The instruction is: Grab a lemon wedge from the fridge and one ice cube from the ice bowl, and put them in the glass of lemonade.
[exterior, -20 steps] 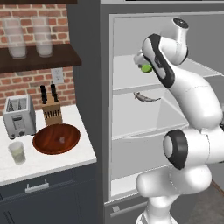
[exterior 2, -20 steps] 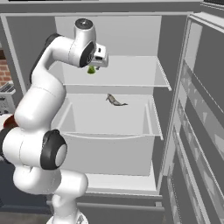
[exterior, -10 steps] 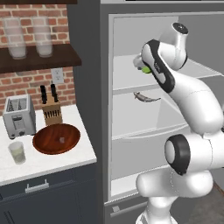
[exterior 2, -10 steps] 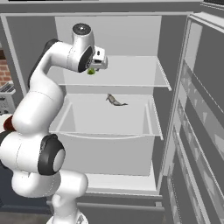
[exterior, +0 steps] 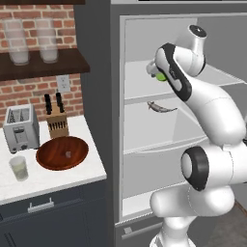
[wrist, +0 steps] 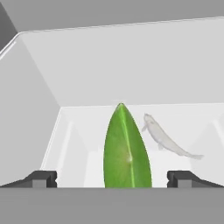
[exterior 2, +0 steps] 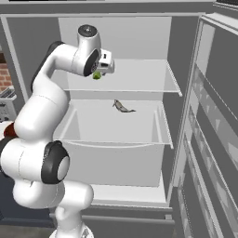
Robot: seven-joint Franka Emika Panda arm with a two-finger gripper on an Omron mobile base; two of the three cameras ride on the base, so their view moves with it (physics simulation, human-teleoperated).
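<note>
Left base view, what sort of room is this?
A simulated home kitchen: a tall dark grey fridge standing open, a silver toaster and a wooden knife block on a white counter below brick wall.

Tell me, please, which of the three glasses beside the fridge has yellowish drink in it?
The small clear glass of lemonade on the white counter, before the toaster. The two frosted glasses on the dark shelf are taller and whitish.

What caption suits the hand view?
Lemon wedge between the gripper fingertips, above a small fish in the fridge.
</note>
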